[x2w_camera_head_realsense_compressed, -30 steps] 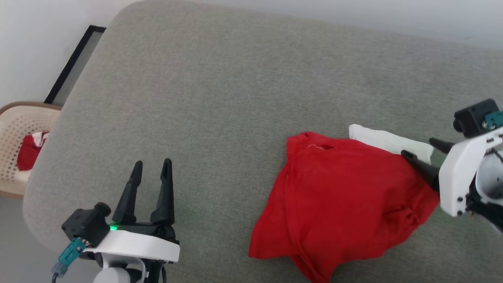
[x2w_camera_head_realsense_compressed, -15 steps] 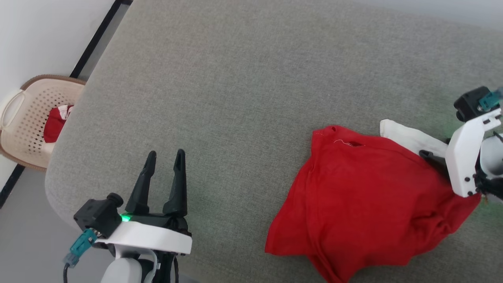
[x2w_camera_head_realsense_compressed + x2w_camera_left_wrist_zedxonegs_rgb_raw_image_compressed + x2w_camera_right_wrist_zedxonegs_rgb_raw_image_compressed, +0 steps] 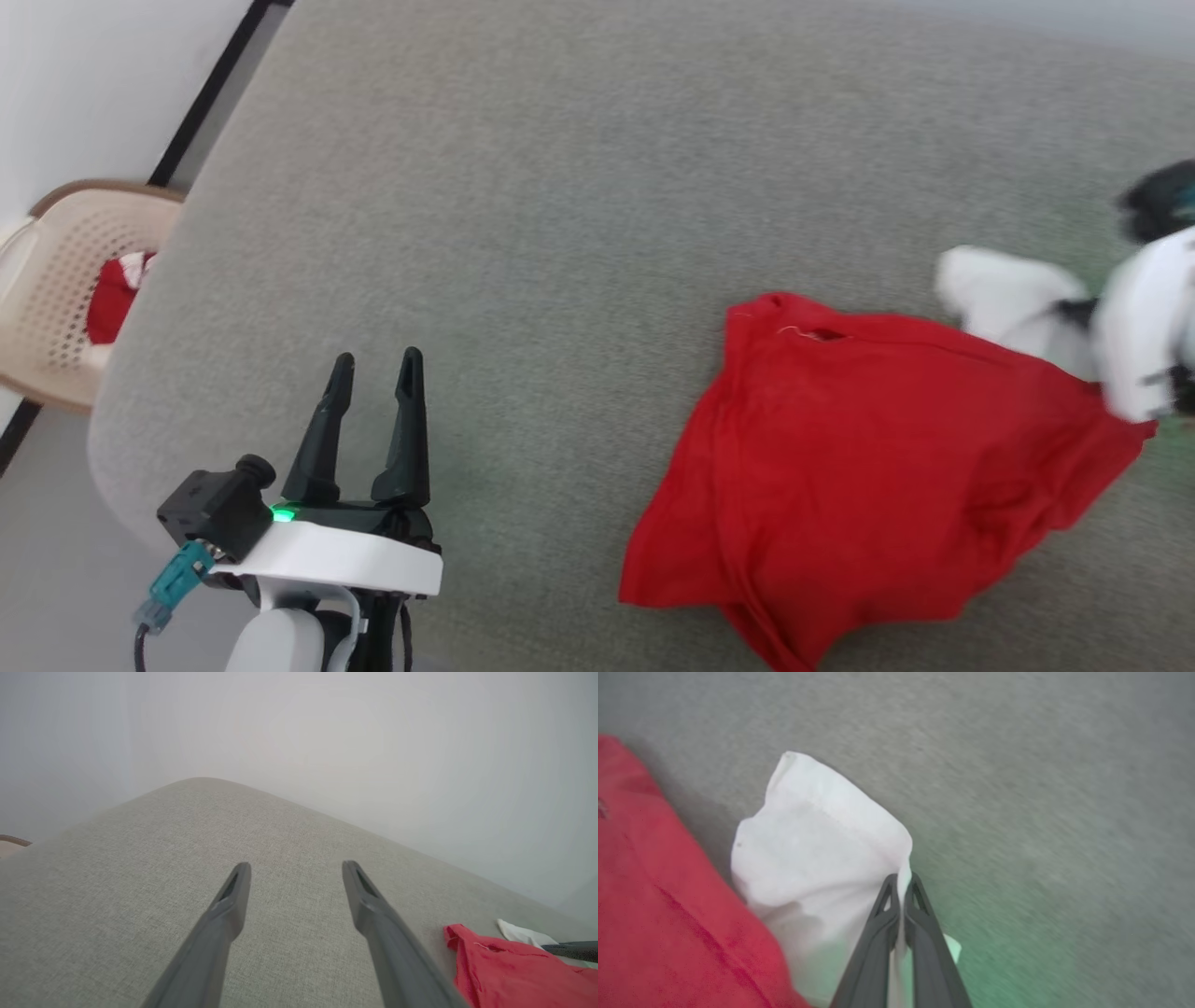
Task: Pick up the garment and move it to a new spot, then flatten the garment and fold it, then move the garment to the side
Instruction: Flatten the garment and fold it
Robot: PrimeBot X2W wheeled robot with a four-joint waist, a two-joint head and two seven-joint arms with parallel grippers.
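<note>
Since a second ago my right gripper (image 3: 900, 877) has clamped onto the white sleeve (image 3: 817, 844). Nearest me, at seven o'clock, my left gripper (image 3: 377, 357) hovers with fingers spread, well apart from the garment (image 3: 868, 467), which lies crumpled at four o'clock on the grey cushion (image 3: 560, 233), its sleeve pinched at three o'clock.

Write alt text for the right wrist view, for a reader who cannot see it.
The right gripper is shut on the garment, pinching the edge of its white sleeve. The red body lies at that view's left, on a grey fabric surface.
</note>
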